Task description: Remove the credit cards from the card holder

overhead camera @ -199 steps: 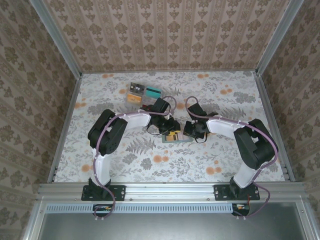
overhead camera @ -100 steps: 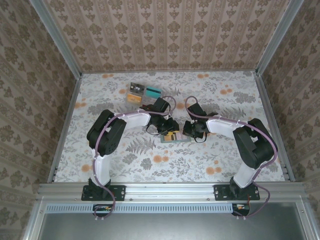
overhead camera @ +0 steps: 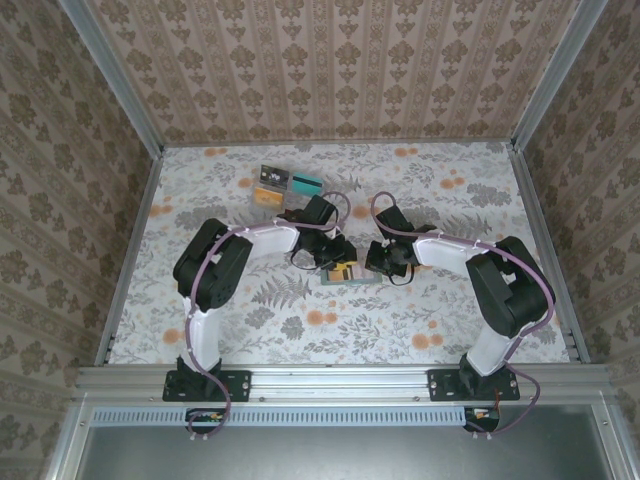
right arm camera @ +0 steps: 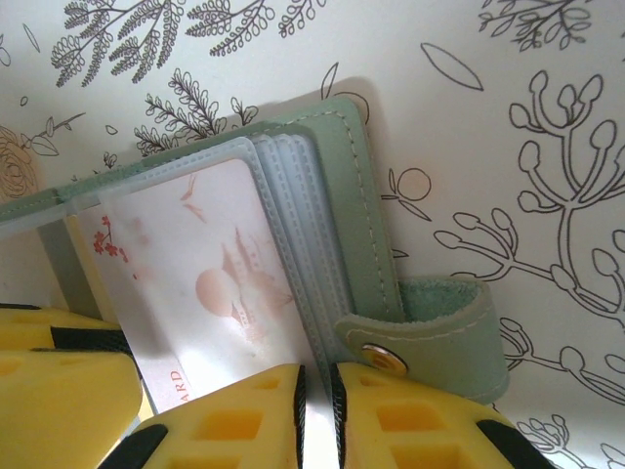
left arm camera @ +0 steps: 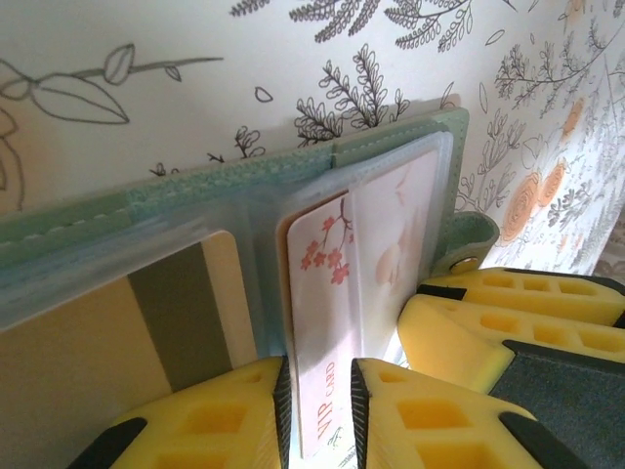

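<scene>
Card holder (left arm camera: 391, 147) is being pinched by right pincer (right arm camera: 315, 410) while left pincer (left arm camera: 319, 410) is gripping the blossom-printed credit card (left arm camera: 327, 322), next needing a straight outward pull.

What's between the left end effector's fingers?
A white VIP card with pink blossoms, its far end tucked inside the card holder; left wrist view.

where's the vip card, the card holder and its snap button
VIP card (left arm camera: 322, 293), left wrist view, on its bare face just below the blossom print
card holder (right arm camera: 354, 186), right wrist view, on the green outer cover
snap button (right arm camera: 383, 360), right wrist view, on the metal stud of the closing tab
</scene>
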